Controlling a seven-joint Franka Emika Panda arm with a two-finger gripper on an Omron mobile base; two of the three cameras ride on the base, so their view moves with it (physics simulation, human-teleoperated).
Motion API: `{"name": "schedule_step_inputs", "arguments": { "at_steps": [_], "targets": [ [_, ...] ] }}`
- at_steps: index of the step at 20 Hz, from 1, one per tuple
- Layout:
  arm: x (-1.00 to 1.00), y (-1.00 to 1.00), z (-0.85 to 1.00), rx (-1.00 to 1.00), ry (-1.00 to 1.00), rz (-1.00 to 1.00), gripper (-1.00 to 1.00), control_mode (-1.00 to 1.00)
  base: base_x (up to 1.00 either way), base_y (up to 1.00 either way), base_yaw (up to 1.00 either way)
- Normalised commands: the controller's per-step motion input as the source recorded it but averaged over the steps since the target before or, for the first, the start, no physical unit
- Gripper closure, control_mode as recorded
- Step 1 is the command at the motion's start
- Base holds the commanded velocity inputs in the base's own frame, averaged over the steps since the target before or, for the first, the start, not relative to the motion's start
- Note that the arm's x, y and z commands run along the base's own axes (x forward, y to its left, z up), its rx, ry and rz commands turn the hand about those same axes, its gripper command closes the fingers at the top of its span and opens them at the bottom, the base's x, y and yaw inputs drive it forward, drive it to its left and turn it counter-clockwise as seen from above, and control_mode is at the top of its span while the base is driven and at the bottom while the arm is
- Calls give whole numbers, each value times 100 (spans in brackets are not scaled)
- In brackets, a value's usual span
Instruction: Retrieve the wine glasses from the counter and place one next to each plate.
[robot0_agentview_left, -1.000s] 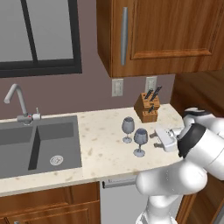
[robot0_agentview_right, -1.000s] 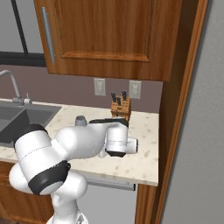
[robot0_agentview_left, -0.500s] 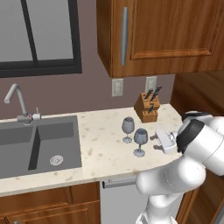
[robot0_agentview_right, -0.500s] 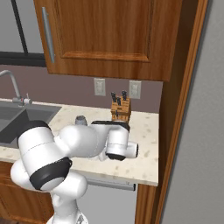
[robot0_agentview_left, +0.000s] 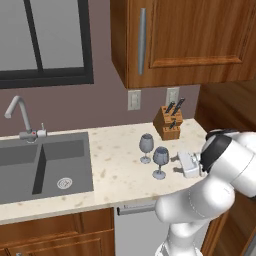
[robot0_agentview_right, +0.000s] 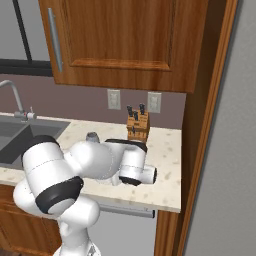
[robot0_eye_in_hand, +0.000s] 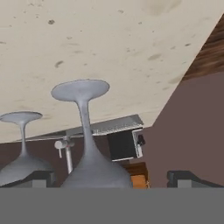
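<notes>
Two blue-grey wine glasses stand upright on the beige counter (robot0_agentview_left: 115, 172) right of the sink, the nearer glass (robot0_agentview_left: 160, 159) in front of and right of the farther glass (robot0_agentview_left: 146, 146). My gripper (robot0_agentview_left: 178, 161) is open and level with the nearer glass, just to its right, holding nothing. The hand view is rolled upside down: the nearer glass (robot0_eye_in_hand: 89, 144) has its bowl between my fingertips (robot0_eye_in_hand: 42, 177), the farther glass (robot0_eye_in_hand: 21, 151) is off to the left, and my gripper (robot0_eye_in_hand: 114, 178) spans wide. The rim of one glass (robot0_agentview_right: 91, 136) peeks over my arm. The plates are out of view.
A wooden knife block (robot0_agentview_left: 169, 122) stands at the wall behind the glasses. The dark double sink (robot0_agentview_left: 42, 165) and silver tap (robot0_agentview_left: 20, 117) lie to the left. Wood cabinets (robot0_agentview_left: 180, 40) hang overhead, and a tall wood panel (robot0_agentview_right: 200, 150) ends the counter (robot0_agentview_right: 167, 155) on the right.
The arm's wrist and forearm have shifted slightly while the hand stays beside the nearer glass. Neither glass has moved, and the jaws stay open.
</notes>
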Motion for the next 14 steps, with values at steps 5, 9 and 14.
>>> {"name": "schedule_step_inputs", "arguments": {
  "at_steps": [5, 9, 14],
  "targets": [
    [14, 3, -16, 0, 1, 0, -100, -100, 0, 0, 0],
    [20, 4, -19, 0, 0, 0, -100, -100, 0, 0, 0],
    [20, 5, -18, 0, 0, 0, -100, -100, 0, 0, 0]
  ]
}}
